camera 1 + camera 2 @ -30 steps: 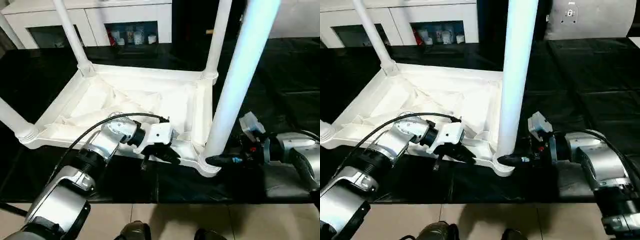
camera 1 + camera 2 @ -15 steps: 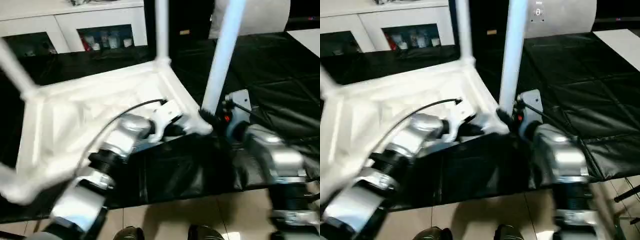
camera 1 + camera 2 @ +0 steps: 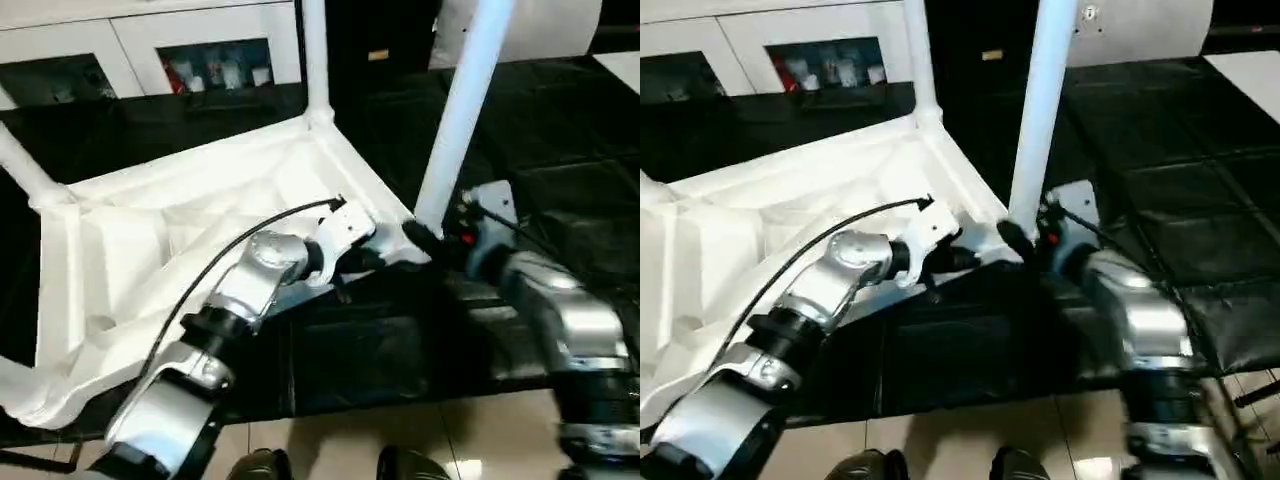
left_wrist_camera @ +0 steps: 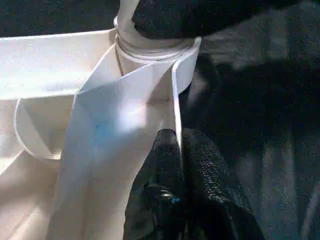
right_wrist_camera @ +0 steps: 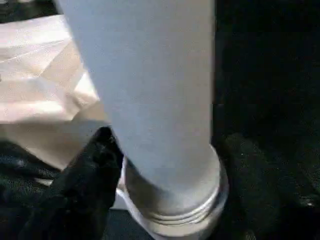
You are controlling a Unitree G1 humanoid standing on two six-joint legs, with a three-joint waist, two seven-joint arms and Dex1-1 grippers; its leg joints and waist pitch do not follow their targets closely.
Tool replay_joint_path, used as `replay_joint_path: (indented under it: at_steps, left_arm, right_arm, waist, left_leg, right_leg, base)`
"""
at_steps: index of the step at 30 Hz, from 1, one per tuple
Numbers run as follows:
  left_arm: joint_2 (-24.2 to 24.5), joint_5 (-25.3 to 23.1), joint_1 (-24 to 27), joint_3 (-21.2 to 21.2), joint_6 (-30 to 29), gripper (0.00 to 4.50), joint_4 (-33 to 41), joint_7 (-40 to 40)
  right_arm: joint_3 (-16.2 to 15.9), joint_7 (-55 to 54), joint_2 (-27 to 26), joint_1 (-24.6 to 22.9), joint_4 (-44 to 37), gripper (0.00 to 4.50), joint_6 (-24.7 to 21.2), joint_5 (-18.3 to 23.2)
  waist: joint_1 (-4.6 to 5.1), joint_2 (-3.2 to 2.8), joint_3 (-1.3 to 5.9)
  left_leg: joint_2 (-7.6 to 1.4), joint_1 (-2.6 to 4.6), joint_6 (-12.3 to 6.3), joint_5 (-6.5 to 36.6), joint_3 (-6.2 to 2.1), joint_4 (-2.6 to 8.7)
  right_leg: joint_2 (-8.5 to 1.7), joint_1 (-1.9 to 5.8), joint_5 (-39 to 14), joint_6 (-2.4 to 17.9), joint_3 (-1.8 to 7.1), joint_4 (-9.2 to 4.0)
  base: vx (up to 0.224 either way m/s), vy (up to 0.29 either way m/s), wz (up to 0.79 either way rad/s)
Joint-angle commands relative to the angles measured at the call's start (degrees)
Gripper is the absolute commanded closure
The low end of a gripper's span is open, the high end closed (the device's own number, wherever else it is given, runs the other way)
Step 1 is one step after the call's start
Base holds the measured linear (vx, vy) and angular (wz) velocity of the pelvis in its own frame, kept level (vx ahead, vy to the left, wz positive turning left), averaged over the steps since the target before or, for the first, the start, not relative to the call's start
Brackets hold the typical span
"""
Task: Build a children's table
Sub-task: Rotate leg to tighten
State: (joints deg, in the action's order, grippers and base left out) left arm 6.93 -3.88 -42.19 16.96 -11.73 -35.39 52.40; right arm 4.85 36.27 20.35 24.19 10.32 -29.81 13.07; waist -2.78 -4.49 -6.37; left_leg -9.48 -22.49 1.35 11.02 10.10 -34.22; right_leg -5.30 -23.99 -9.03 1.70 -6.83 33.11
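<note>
Between the two black fingers of the left gripper (image 4: 177,150) stands the thin white rim of the table top (image 3: 190,215); the fingers are nearly closed and pinch this rim on both sides. Just beyond the fingertips along the rim is a round corner socket (image 4: 155,55), and a leg (image 3: 455,115) rises out of it.

Around the base of that same leg sits the right gripper (image 5: 167,165). One finger (image 5: 87,170) touches the leg on one side, just above the socket collar, and a second dark shape on the other side seems to be the other finger, though it is not sharp enough to be sure. The gripper is opened wide to the width of the tube and appears to hold it.

Both grippers meet at this one corner, the left coming from the inner side of the rim and the right from the outer side. From there the top spreads away upside down, with its ribbed underside facing up, on the black worktable (image 3: 560,120). It is turned at an angle to the table edge. A second leg (image 3: 314,55) stands in the far corner, beyond the grippers. A third leg (image 3: 22,165) rises from the corner far to the left of the left arm.

Behind the worktable is a white cabinet (image 3: 150,45).
</note>
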Motion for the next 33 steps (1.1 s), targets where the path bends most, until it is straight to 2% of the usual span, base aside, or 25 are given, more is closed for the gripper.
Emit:
replay_joint_path:
  at_steps: [1,2,4,5,7,10,13,15,16,18,19,24,25,26,33]
  left_arm:
    - [1.2,-0.12,0.57,2.15,2.32,4.5,0.47,4.48]
    - [2.6,-0.28,0.53,3.06,4.15,4.5,0.19,7.58]
    - [3.62,-0.35,0.54,3.74,5.69,4.5,0.08,9.92]
    - [5.67,0.05,0.37,4.9,9.16,4.5,-0.43,14.99]
    - [6.54,0.27,0.18,5.4,11.04,4.5,-0.77,17.33]
    - [7.41,0.81,-0.02,5.97,13.8,4.5,-1.09,20.66]
    - [9.25,0.69,-0.15,8.25,17.15,4.5,-0.77,26.31]
    - [9.36,0.57,-0.23,8.42,17.36,4.5,-0.84,26.56]
    - [9.4,0.43,-0.45,8.52,17.74,4.5,-1.19,26.72]
    - [9.42,0.29,-0.95,8.67,18.6,4.5,-1.95,27.41]
    - [9.42,0.29,-0.95,8.67,18.6,4.5,-1.95,27.41]
    - [8.89,1.01,-1.87,8.5,19.71,4.5,-2.89,28.9]
    - [8.86,0.99,-1.91,8.51,19.73,4.5,-2.97,28.7]
    - [8.86,0.99,-1.91,8.51,19.73,4.5,-2.97,28.7]
    - [8.77,1.05,-1.79,8.31,19.82,4.5,-3.35,28.83]
  right_arm:
    - [-0.42,3.51,1.52,-0.08,-0.02,0.62,0.2,0.89]
    - [-1.02,7.49,3.93,-0.39,-0.11,0.54,1.12,1.21]
    - [-1.51,10.66,5.63,-0.73,-0.43,0.43,1.9,1.59]
    - [-2.9,17.51,9.46,-1.5,-1.18,0.25,2.9,2.87]
    - [-3.58,20.81,11.24,-1.75,-1.28,0.2,3.49,3.49]
    - [-4.15,25.83,13.2,-1.53,-0.89,0.04,4.17,4.65]
    - [-7.91,32.73,16.19,-0.95,0.28,0.04,8.7,2.71]
    - [-8.23,33.75,16.36,-0.86,0.41,0.04,8.71,2.88]
    - [-8.71,35.45,16.83,-0.85,0.37,0.31,8.52,3.48]
    - [-9.76,38.36,17.83,-0.86,0.15,0.31,7.97,4.33]
    - [-9.76,38.36,17.83,-0.86,0.15,0.43,7.97,4.33]
    - [-11.97,44.56,19.25,-0.25,1.17,0.84,7.2,5.47]
    - [-12.06,44.99,19.06,0.16,1.91,0.84,7.28,5.61]
    - [-12.06,44.99,19.06,0.16,1.91,1.07,7.28,5.61]
    - [-11.39,45.12,17.41,1.08,3.84,1.66,7.03,6.87]
  waist:
    - [-0.3,1.21,4.07]
    - [-0.67,1.18,4.01]
    - [-1.0,0.85,4.0]
    - [-1.36,1.04,4.27]
    - [-1.74,0.96,4.38]
    - [-2.46,0.97,4.66]
    - [-2.88,1.15,4.76]
    - [-3.05,1.08,4.68]
    - [-3.15,1.09,4.66]
    - [-3.4,1.12,4.65]
    - [-3.58,1.29,4.71]
    - [-3.7,1.36,4.8]
    - [-3.7,1.66,4.91]
    - [-3.76,1.56,4.89]
    - [-3.89,1.46,4.99]
  left_leg:
    - [-3.53,0.71,-10.39,4.83,-1.48,3.49]
    - [-3.62,0.92,-9.41,6.4,-1.42,3.61]
    - [-3.76,1.08,-9.04,7.0,-1.42,3.65]
    - [-3.9,0.93,-8.96,6.43,-1.55,3.59]
    - [-4.03,1.03,-9.37,5.74,-1.41,3.45]
    - [-4.14,0.92,-10.67,3.61,-1.41,3.19]
    - [-4.3,0.9,-10.64,3.81,-1.41,3.19]
    - [-4.37,0.94,-10.33,4.29,-1.39,3.2]
    - [-4.35,0.93,-10.27,4.48,-1.39,3.21]
    - [-4.36,1.02,-9.9,4.87,-1.38,3.24]
    - [-4.35,1.1,-9.79,4.89,-1.35,3.24]
    - [-4.17,0.83,-10.27,4.25,-1.41,3.06]
    - [-4.24,0.86,-10.29,4.09,-1.39,3.08]
    - [-4.23,0.8,-10.36,3.65,-1.41,3.02]
    - [-4.29,0.84,-11.03,2.5,-1.45,2.9]
  right_leg:
    - [-4.31,4.05,-10.68,12.76,3.32,-3.65]
    - [-4.33,4.03,-13.27,11.94,3.35,-3.92]
    - [-4.31,3.81,-13.77,11.92,3.4,-3.95]
    - [-4.39,4.06,-12.13,12.04,3.42,-3.68]
    - [-4.4,3.97,-10.35,12.24,3.6,-3.32]
    - [-4.5,3.86,-7.11,13.72,3.54,-2.81]
    - [-4.63,3.82,-7.59,14.1,3.56,-2.69]
    - [-4.69,3.79,-8.32,14.28,3.63,-2.72]
    - [-4.67,3.8,-8.77,14.24,3.62,-2.82]
    - [-4.65,3.79,-9.82,13.99,3.64,-2.92]
    - [-4.65,3.79,-10.02,13.94,3.68,-2.92]
    - [-4.66,3.92,-9.78,13.88,3.55,-2.83]
    - [-4.71,4.0,-9.71,13.84,3.58,-2.84]
    - [-4.69,3.94,-9.66,13.9,3.57,-2.76]
    - [-4.58,3.82,-8.8,14.12,3.51,-2.57]
  base:
    - [0.0,0.0,0.0]
    - [0.0,0.0,0.0]
    - [0.0,0.0,0.0]
    - [0.0,0.0,0.0]
    - [0.0,0.0,0.0]
    - [0.0,0.0,0.0]
    - [0.0,0.0,0.0]
    - [0.0,0.0,0.0]
    - [0.0,0.0,0.0]
    - [0.0,0.0,0.0]
    - [0.0,0.0,0.0]
    - [0.0,0.0,0.0]
    - [0.0,0.0,0.0]
    - [0.0,0.0,0.0]
    - [0.0,0.0,0.0]
